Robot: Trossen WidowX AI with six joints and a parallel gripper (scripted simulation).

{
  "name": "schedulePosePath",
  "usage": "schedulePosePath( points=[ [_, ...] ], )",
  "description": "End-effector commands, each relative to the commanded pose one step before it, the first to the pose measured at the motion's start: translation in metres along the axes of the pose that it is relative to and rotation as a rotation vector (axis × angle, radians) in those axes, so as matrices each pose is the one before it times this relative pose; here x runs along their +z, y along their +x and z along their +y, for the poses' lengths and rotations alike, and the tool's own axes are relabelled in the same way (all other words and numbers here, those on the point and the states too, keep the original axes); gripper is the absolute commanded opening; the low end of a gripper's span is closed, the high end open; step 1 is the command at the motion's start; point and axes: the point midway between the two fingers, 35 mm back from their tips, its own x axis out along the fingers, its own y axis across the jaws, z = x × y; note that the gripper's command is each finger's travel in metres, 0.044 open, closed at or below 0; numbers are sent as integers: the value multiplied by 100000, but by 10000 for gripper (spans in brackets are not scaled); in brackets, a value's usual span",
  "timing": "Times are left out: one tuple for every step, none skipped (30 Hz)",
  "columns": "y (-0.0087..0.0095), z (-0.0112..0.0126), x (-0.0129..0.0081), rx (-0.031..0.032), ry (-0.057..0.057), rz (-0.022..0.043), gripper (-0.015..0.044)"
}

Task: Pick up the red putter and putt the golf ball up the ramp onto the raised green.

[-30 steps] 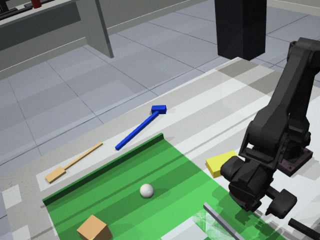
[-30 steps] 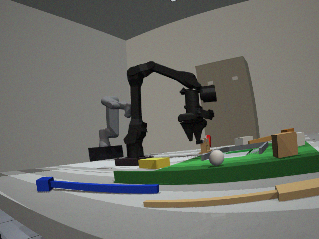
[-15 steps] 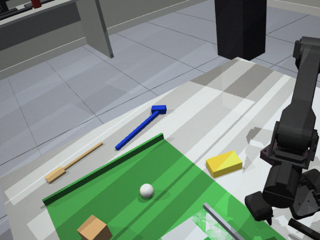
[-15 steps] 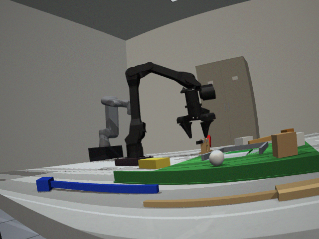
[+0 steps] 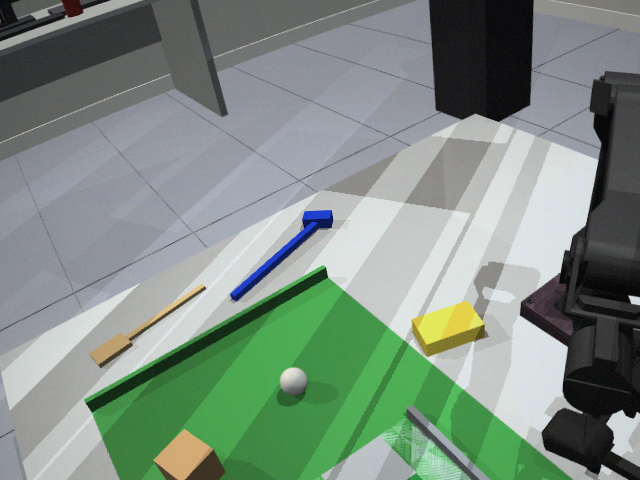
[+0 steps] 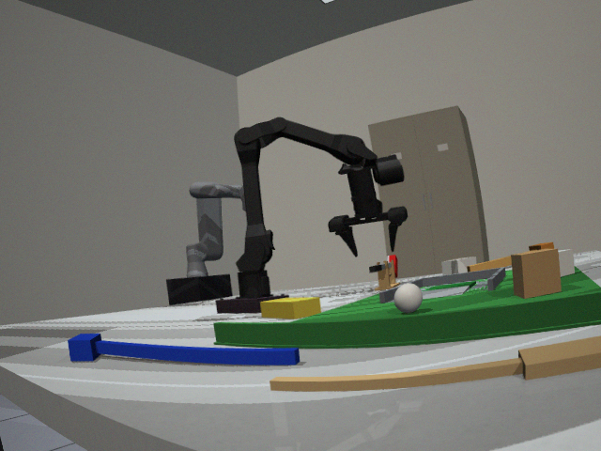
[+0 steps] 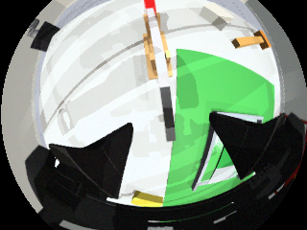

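With my pincer [image 6: 369,239] spread wide and empty above the red putter [image 7: 160,57], I should descend straight, centre the shaft between both fingers, then close.

- The light is uneven and moderately bright in all 3 views, with no strong glare.
- In the top view, the golf ball [image 5: 293,380] throws a soft dark shadow to its right on the green mat [image 5: 248,356], so the light seems to come from the left.
- The yellow block [image 5: 447,326] also has a faint shadow on its right side.
- The table [image 5: 392,242] shows pale and grey stripes with hard edges.
- In the exterior view, the near table surface [image 6: 291,417] has a weak reflection.
- The wrist view is a round fisheye picture; it bends strongly at the border, the corners are black, and the details look coarse and blocky.
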Motion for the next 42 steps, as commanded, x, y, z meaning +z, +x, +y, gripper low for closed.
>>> schedulePosePath(
  points=[
    [854,78,-154,409,-905,-424,440],
    [397,9,-112,2,1,-1,440],
    [435,18,-126,3,1,0,440],
    [307,17,-91,3,1,0,440],
    [112,-14,0,-1,0,-3,440],
    [-1,-15,-4,-1,0,0,440],
    [0,0,0,0,0,0,440],
    [127,-5,-32,0,0,-1,440],
    [210,-8,-54,0,0,-1,440],
    [312,-8,-81,1,0,-1,440],
    [442,-4,-117,2,1,-1,440],
    [421,4,-115,2,1,-1,440],
    [392,10,-109,3,1,-1,440],
    [266,11,-76,2,1,0,440],
    [93,4,-27,1,0,0,440],
    [0,0,0,0,0,0,440],
    [0,0,0,0,0,0,440],
    [25,-1,-6,0,0,0,440],
    [49,-2,-12,0,0,0,440],
    [75,-3,-19,0,0,0,440],
    [95,-3,-24,0,0,0,440],
    [115,-3,-29,0,0,0,440],
    [135,-3,-35,1,0,0,440],
    [150,-3,-39,1,0,0,440],
    [156,-2,-41,1,0,0,440],
    [156,-1,-41,1,0,0,440],
    [156,0,-42,1,0,0,440],
    [156,1,-42,1,0,0,440],
    [156,2,-43,1,0,0,440],
    [155,3,-43,1,0,0,440],
    [155,4,-43,1,0,0,440],
    [155,5,-44,1,0,0,440],
    [154,6,-44,2,1,0,440],
    [123,6,-35,1,0,0,440],
    [74,4,-21,1,0,0,440],
    [25,1,-7,0,0,0,440],
    [0,0,0,0,0,0,440],
    [0,0,0,0,0,0,440],
    [-270,-196,101,-606,-422,123,414],
    [0,0,0,0,0,0,387],
    [0,0,0,0,0,0,361],
    [0,0,0,0,0,0,335]
  ],
)
